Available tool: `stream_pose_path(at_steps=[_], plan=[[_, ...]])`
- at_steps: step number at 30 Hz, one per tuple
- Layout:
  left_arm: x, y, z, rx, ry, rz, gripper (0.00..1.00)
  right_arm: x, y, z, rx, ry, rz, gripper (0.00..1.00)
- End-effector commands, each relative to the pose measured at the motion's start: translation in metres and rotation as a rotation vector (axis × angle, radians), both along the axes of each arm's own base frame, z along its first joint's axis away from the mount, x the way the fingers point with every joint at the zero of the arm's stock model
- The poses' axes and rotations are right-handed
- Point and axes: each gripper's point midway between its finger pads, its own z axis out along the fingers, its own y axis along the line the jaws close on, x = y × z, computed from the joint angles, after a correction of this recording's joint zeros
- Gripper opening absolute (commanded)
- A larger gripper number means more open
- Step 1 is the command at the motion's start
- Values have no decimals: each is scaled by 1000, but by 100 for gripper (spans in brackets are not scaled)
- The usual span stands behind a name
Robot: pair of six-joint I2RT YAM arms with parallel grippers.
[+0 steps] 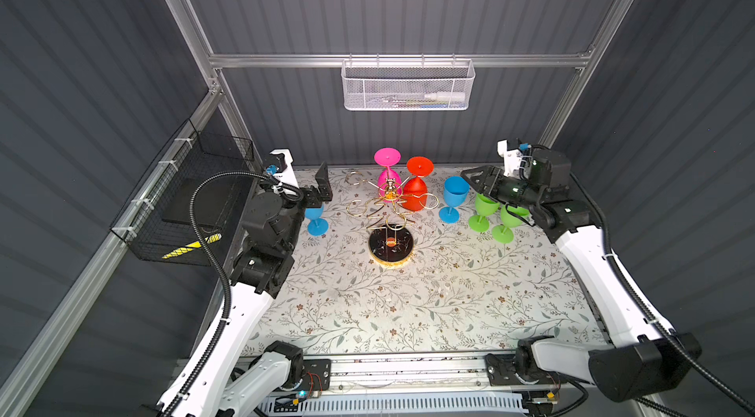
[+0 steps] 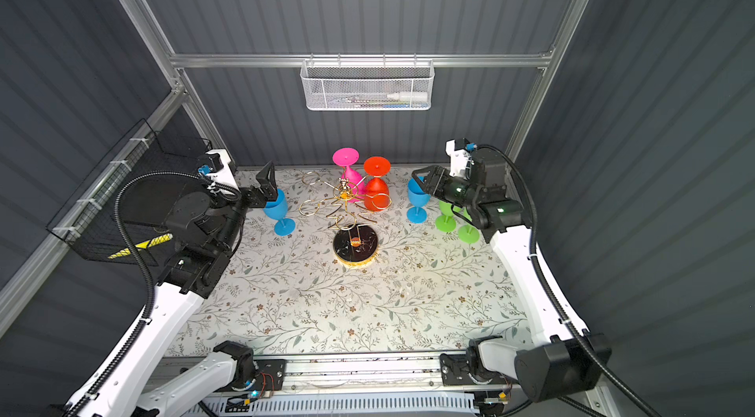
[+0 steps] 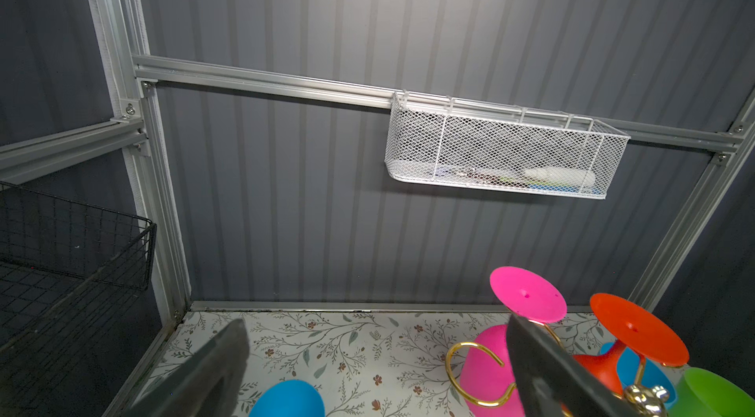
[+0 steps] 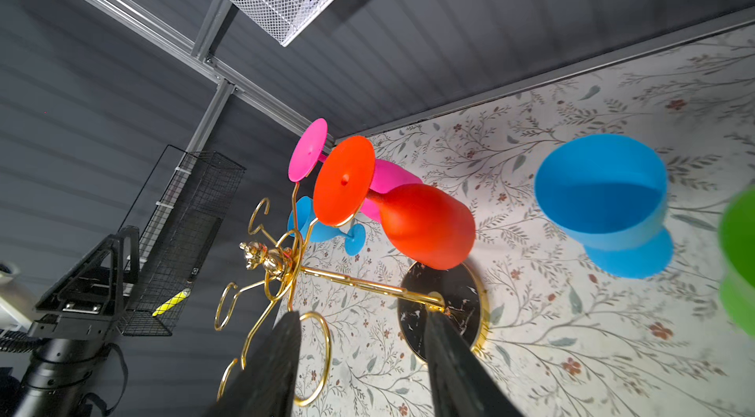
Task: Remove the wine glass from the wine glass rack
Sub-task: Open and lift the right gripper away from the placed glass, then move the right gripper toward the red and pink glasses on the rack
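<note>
The gold wine glass rack (image 1: 391,245) (image 2: 355,244) stands mid-table on its round black base. Two wine glasses hang upside down on its far arms, one pink (image 1: 386,175) (image 2: 346,172) and one red (image 1: 416,190) (image 2: 376,190). My right gripper (image 1: 473,182) (image 2: 421,182) hovers right of the rack, above a blue glass, open with nothing between its fingers. In the right wrist view the right gripper (image 4: 362,317) frames the rack's stem (image 4: 351,281), and the red glass (image 4: 425,223) lies beyond. My left gripper (image 1: 320,190) (image 3: 375,323) stands wide open left of the rack, holding nothing.
On the table stand a blue glass (image 1: 452,197) and two green glasses (image 1: 484,210) under the right arm, and another blue glass (image 1: 316,219) under the left gripper. A white mesh basket (image 1: 406,86) hangs on the back wall. A black wire basket (image 1: 192,206) hangs left.
</note>
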Motion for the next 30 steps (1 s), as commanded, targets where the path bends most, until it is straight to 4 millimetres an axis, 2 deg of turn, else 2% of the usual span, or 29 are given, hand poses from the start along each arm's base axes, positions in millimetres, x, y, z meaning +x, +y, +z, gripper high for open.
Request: stream_pose_path(at_steps=[1,4,13,23,30], plan=[[-7,5,8,-17,-19,6,100,10,20,22,50,-59,43,52],[-6,4,6,-17,-16,6,100,20,33,16,55,-44,66,52],[-5,4,4,-14,-11,5,100,49,49,-1,50,-7,70,53],[-8,6,2,0,-10,14,100,67,65,-13,32,26,86,52],[-8,7,1,4,-10,17,100,74,72,-23,32,47,89,44]])
